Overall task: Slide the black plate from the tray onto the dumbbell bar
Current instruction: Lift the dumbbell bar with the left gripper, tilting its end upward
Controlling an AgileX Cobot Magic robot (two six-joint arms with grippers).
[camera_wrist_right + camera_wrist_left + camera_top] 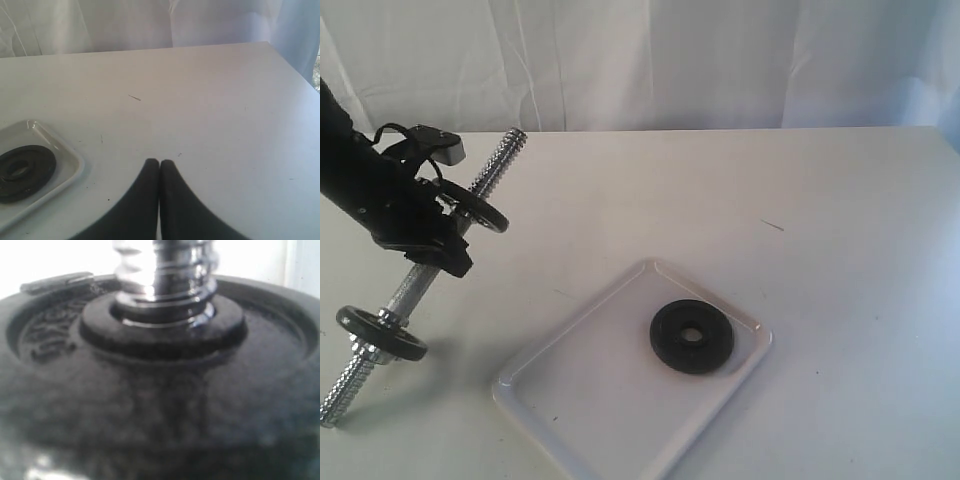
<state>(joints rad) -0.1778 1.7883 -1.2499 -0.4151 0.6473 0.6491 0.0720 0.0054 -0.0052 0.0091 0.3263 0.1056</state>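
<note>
The chrome dumbbell bar [500,160] is held up slanted at the table's left, its far threaded end free. The black plate [485,212] sits threaded on it, and my left gripper [460,215] is shut on the bar beside the plate. The left wrist view is filled by this plate [165,390], with the threaded bar [165,270] passing through its centre hole; the fingers themselves do not show there. The white tray [550,400] lies at the front middle. My right gripper [159,162] is shut and empty over bare table to the right of the tray [65,160]; the exterior view does not show it.
A second black disc [382,333] is on the bar near its near end. Another black disc [691,335] lies flat in the tray's far corner, and the right wrist view shows that disc [22,172] too. White curtains hang behind the table.
</note>
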